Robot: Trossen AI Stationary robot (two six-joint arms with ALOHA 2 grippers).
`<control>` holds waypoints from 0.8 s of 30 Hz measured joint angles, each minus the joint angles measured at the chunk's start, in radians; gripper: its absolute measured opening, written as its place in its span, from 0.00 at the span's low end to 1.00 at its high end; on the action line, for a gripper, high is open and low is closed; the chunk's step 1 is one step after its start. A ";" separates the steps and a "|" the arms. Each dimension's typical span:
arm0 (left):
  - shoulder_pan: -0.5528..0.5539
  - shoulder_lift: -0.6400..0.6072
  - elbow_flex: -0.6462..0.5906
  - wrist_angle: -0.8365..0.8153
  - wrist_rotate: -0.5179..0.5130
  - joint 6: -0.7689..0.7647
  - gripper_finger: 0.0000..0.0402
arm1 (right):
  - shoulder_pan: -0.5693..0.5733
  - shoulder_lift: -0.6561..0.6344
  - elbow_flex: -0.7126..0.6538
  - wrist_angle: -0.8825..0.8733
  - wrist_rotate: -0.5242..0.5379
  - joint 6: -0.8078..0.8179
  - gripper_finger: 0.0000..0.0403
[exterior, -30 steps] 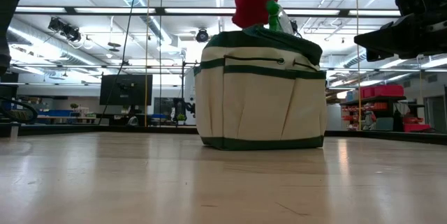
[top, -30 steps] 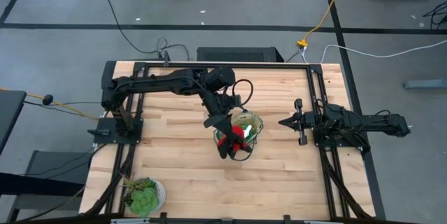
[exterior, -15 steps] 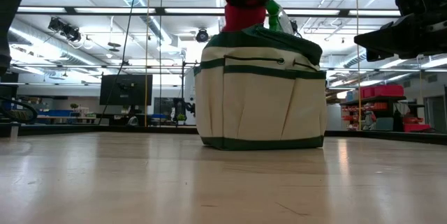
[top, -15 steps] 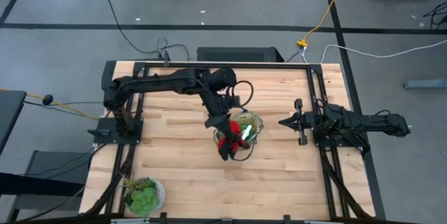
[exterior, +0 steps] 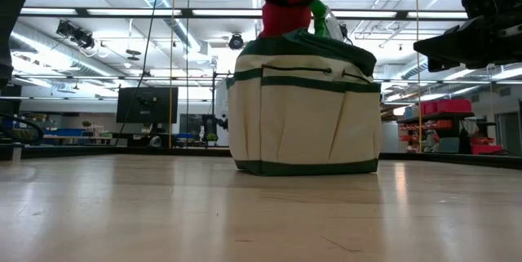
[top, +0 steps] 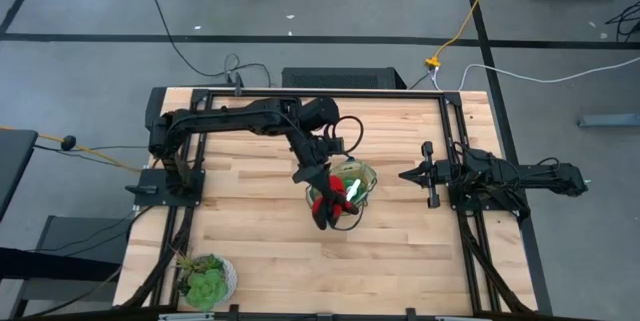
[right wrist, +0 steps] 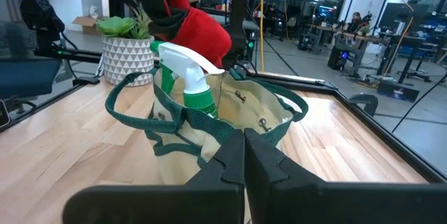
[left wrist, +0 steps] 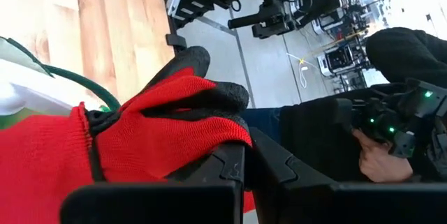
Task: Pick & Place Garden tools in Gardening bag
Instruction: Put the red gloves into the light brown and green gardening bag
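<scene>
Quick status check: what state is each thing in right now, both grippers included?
Left gripper: shut on the glove bundle, above the bag's mouth.
Glove bundle: held, hanging partly into the bag.
Gardening bag: upright, mouth open.
Spray bottle: upright inside the bag, nozzle above the rim.
Right gripper: shut, empty, waiting off to the bag's side.
Potted plant: upright at the table corner.

no readable text, labels or signs
</scene>
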 joint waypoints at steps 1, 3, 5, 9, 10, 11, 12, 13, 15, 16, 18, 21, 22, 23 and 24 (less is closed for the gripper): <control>-0.002 0.000 0.000 0.000 0.006 0.000 0.03 | 0.000 0.000 0.000 0.000 0.000 0.000 0.00; -0.003 0.000 0.000 0.001 0.031 -0.001 0.03 | 0.000 0.000 0.000 0.000 0.000 0.000 0.00; -0.003 0.000 0.000 0.002 0.066 -0.011 0.03 | 0.000 0.000 0.000 0.000 0.000 0.000 0.00; -0.004 0.000 0.000 0.014 0.117 -0.025 0.02 | 0.000 0.000 0.000 0.000 0.000 0.000 0.00; -0.004 0.000 0.000 0.016 0.125 -0.025 0.02 | 0.000 0.000 0.000 0.000 0.000 0.000 0.00; -0.003 0.000 0.000 0.019 0.126 -0.025 0.02 | 0.000 0.000 0.000 0.000 0.000 0.000 0.00; -0.001 0.000 0.000 0.019 0.126 -0.024 0.02 | 0.000 0.000 0.000 0.000 0.000 0.000 0.00; 0.002 0.000 0.000 0.019 0.126 -0.021 0.03 | 0.000 0.000 0.000 0.000 0.000 0.000 0.00; 0.006 0.000 0.000 0.019 0.122 -0.018 0.03 | 0.000 0.000 0.000 0.000 0.000 0.000 0.00; 0.009 0.000 0.000 0.019 0.113 -0.019 0.03 | 0.000 0.000 0.000 0.000 0.000 0.000 0.00; 0.011 0.000 0.000 0.015 0.077 -0.027 0.02 | 0.000 0.000 0.000 0.000 0.000 0.000 0.00; 0.011 -0.003 0.000 -0.001 0.002 -0.060 0.02 | 0.000 0.000 0.000 0.000 0.000 0.000 0.00; 0.011 -0.007 0.000 -0.004 -0.023 -0.079 0.02 | 0.000 0.000 0.000 0.000 0.000 0.000 0.00; 0.011 -0.012 0.000 -0.004 -0.046 -0.093 0.02 | 0.000 0.000 0.000 0.000 0.000 0.000 0.00; 0.010 -0.018 0.000 -0.003 -0.063 -0.106 0.02 | 0.000 0.000 0.000 0.000 0.000 0.000 0.00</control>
